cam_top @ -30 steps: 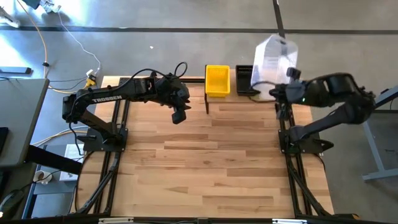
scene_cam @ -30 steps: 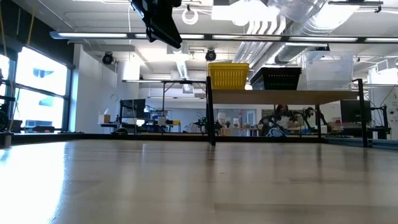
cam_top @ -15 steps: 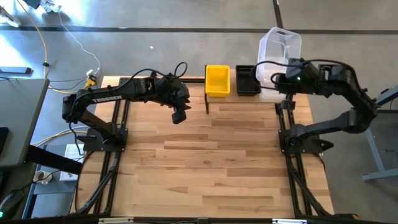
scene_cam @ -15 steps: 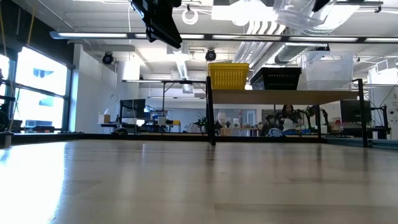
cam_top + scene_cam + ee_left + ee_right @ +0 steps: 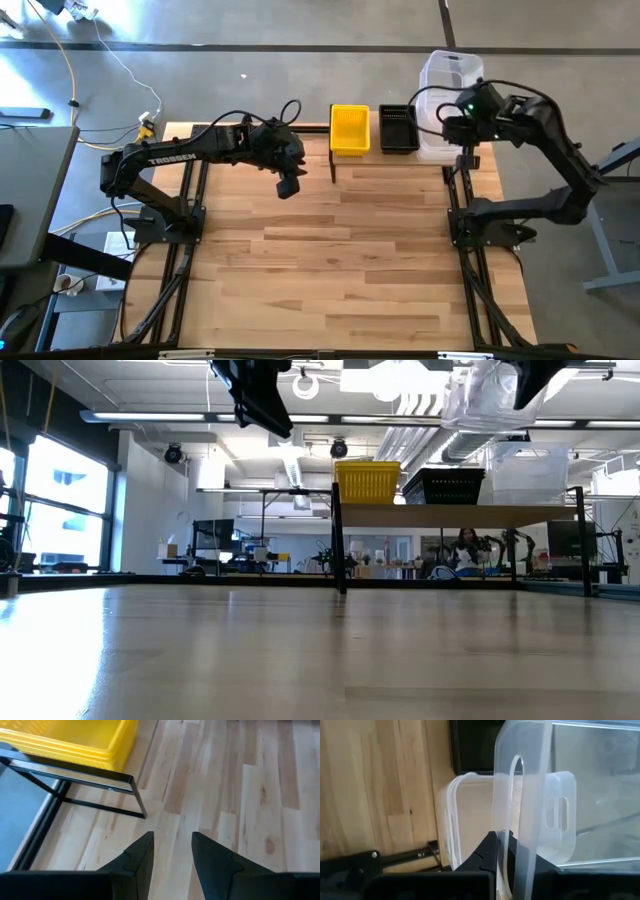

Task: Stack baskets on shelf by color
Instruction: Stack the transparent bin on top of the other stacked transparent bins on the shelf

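Clamping a clear basket (image 5: pixel 530 810) wall, right gripper (image 5: pixel 501 845) hangs above the clear stack (image 5: pixel 437 148)

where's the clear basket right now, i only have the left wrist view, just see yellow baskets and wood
Observer: The right pincer holds a clear basket by its rim, shut on it.
Operator: over the shelf yet?
Observer: Yes, in the high view it hangs above the clear stack at the shelf's right end, next to the black baskets.
Operator: is it level?
Observer: No, the low view shows it tilted, well above the shelf.
Operator: and my left arm?
Observer: The left pincer waits over the table, left of the yellow baskets, holding nothing.
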Available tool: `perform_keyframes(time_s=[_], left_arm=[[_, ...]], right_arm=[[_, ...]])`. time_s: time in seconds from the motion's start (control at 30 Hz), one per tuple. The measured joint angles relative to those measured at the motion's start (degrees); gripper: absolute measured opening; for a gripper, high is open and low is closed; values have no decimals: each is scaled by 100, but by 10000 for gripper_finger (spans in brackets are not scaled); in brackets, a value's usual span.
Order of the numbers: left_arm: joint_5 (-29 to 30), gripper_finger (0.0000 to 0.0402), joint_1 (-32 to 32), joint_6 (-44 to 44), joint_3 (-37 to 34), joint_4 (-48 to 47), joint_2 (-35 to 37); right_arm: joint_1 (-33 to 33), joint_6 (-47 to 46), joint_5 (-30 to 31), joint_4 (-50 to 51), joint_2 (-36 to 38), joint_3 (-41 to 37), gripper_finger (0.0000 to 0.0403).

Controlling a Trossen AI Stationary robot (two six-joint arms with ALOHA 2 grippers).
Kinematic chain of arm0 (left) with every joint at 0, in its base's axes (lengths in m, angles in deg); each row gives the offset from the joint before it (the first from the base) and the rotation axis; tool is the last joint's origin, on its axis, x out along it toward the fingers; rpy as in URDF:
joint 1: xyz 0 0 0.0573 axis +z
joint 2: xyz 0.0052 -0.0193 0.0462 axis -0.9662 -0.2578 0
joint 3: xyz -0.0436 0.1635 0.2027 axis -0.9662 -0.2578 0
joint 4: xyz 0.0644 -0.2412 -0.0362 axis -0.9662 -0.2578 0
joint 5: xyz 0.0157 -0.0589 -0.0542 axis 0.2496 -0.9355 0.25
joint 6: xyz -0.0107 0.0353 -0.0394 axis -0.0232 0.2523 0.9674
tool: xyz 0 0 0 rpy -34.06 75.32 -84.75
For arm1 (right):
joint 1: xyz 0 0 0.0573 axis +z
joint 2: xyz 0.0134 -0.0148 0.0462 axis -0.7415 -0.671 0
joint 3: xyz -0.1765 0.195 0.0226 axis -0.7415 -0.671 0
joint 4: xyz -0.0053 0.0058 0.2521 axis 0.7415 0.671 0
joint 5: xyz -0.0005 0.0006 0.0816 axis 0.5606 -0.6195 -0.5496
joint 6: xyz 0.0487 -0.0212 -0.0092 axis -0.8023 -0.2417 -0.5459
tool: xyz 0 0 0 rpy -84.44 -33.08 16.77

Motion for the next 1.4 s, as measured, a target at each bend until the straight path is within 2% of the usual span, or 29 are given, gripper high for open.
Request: perform_keyframes(time_s=[0.2,0.33,0.57,0.87,1.4], left_arm=[[316,122,0,0,0,0,0],[349,122,0,2,0,0,0],[349,122,0,2,0,-1,0],[349,122,0,2,0,-2,0],[396,122,0,2,0,23,0]], right_arm=[[-399,269,-172,-4,4,-23,0],[-646,284,-510,-2,2,-23,0],[-888,267,-574,-4,-4,-23,0],[-917,-188,-776,-4,9,-25,0],[-705,-500,-585,-3,591,-26,0]])
